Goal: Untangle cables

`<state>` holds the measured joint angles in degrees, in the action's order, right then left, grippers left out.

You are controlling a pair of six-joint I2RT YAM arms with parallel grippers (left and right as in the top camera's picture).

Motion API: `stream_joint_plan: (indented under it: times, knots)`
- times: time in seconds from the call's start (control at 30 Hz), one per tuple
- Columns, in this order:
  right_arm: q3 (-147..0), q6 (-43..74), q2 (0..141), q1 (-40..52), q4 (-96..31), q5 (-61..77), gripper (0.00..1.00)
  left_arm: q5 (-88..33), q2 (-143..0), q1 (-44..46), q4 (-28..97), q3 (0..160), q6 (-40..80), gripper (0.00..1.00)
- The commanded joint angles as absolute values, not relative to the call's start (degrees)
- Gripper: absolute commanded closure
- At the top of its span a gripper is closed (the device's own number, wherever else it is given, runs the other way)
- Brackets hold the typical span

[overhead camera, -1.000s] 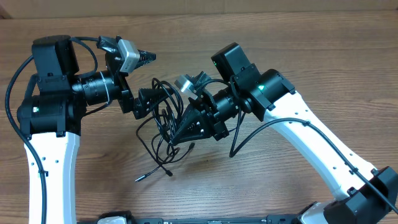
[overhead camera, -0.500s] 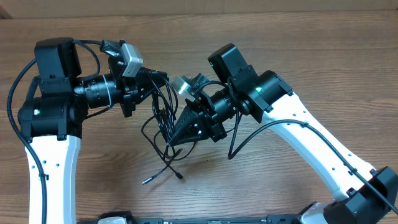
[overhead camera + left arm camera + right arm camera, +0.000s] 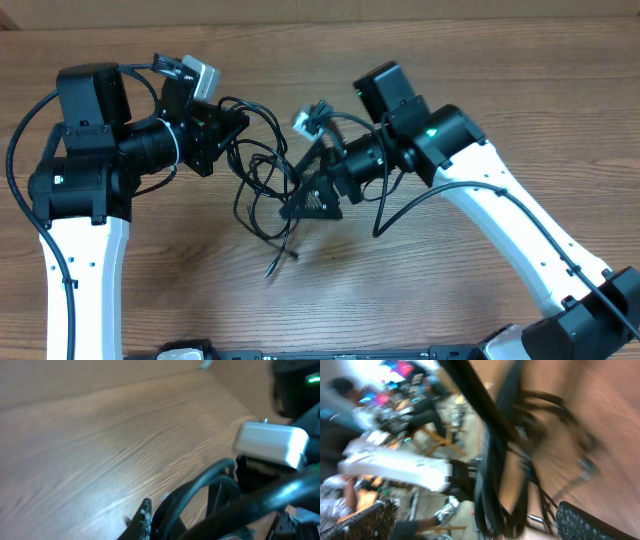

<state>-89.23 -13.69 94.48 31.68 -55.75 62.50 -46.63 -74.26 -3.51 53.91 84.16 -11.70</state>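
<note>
Held in the air above the wood-grain worktop [image 3: 480, 70], between the two arms, a knot of thin black cables [image 3: 262, 190], drawn up in loops, with one blurred plug end [image 3: 273, 267] trailing low towards the near edge. Crowded from the left by a white wrist camera [image 3: 198, 72] and a thicker black arm lead [image 3: 20, 140]. Crowded from the right by a second white camera [image 3: 308, 121] and another thick lead [image 3: 400, 212] arcing under the forearm. At the knot's upper left, the left pincer [image 3: 232, 122], clamped tight on the top loops, cords running just past its fingertip [image 3: 145, 517] in the wrist view. At the knot's right side, the right pincer [image 3: 310, 207], spread wide and gripping nothing. Fingers [image 3: 590, 522] set far apart, with strands passing between them; too blurred to tell whether touching.
</note>
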Motion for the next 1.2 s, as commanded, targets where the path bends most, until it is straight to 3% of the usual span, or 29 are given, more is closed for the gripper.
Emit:
stream_joint_plan:
  times: [0.0, 0.37, 0.6, 0.93, 1.17]
  knots:
    - [-89.1, -9.8, 94.11, 29.39, -56.4, 53.06, 0.0, -38.61, -73.8, -3.84, 54.5, 84.9, -1.37, 0.96]
    - [-89.12, 1.72, 94.04, 24.95, -56.71, 39.44, 0.0, -37.06, -73.71, -3.51, 57.95, 84.9, 9.08, 0.96]
    - [-91.11, 3.18, 93.17, 25.17, -57.6, 32.08, 0.0, -37.06, -73.69, 0.1, 58.52, 84.9, 11.88, 0.96]
    - [-91.81, -18.26, 84.68, 26.52, -58.85, 26.61, 0.0, -34.96, -73.69, 2.79, 58.17, 84.9, 17.3, 0.96]
    - [-91.81, -21.78, 79.33, 32.91, -56.66, 14.9, 0.0, -40.86, -73.69, 4.84, 56.58, 84.93, 14.22, 0.96]
